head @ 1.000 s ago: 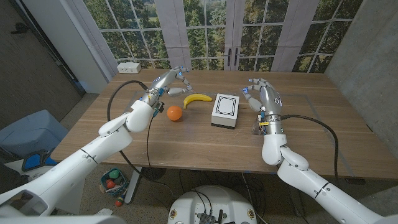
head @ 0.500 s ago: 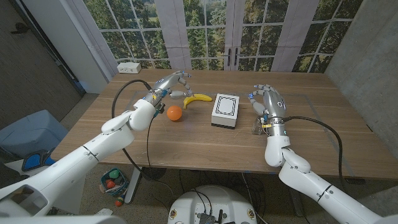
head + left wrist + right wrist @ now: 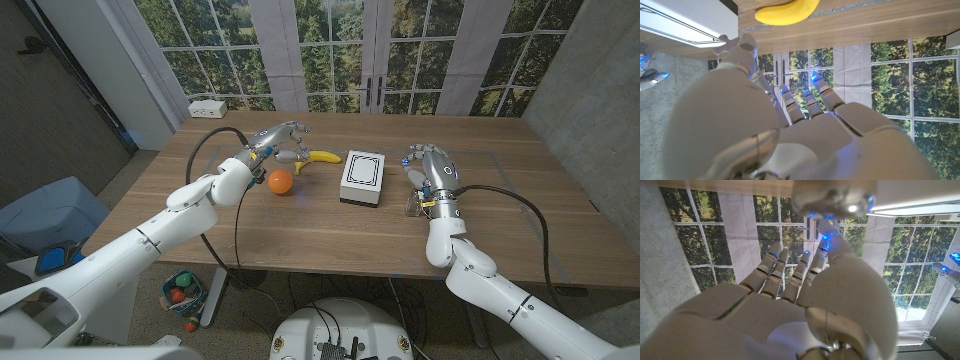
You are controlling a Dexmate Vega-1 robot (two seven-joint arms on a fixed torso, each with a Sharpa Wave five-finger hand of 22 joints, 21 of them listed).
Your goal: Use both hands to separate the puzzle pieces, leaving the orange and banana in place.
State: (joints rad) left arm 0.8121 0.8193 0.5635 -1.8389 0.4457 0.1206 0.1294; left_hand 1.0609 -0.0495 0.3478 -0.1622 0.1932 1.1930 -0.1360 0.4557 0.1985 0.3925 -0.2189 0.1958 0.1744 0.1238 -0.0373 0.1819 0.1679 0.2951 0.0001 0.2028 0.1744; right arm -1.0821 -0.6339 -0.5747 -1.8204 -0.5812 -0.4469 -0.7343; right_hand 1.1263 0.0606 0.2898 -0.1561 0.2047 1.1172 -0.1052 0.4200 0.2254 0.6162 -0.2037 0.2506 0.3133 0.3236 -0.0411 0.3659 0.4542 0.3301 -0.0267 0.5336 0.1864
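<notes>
The white puzzle block (image 3: 362,178) with black outlines stands in the middle of the wooden table (image 3: 500,230). To its left lie the banana (image 3: 324,157) and, nearer me, the orange (image 3: 280,181). My left hand (image 3: 283,135) hovers over the banana's left end, fingers apart and holding nothing, still short of the block. My right hand (image 3: 428,165) stands just right of the block, fingers apart, empty. In the left wrist view, the left hand (image 3: 785,125) reaches toward the banana (image 3: 787,11) and the block (image 3: 687,22). From the right wrist camera, the right hand (image 3: 800,305) faces the block's edge (image 3: 912,197).
A white socket box (image 3: 208,107) sits at the table's back left corner. A blue bin (image 3: 48,215) stands on the floor to the left. Windows run behind the table's far edge. Bare wood lies in front of the block and to the right.
My left hand has come lower, near the banana's left end. My right hand has come slightly lower and farther from the block.
</notes>
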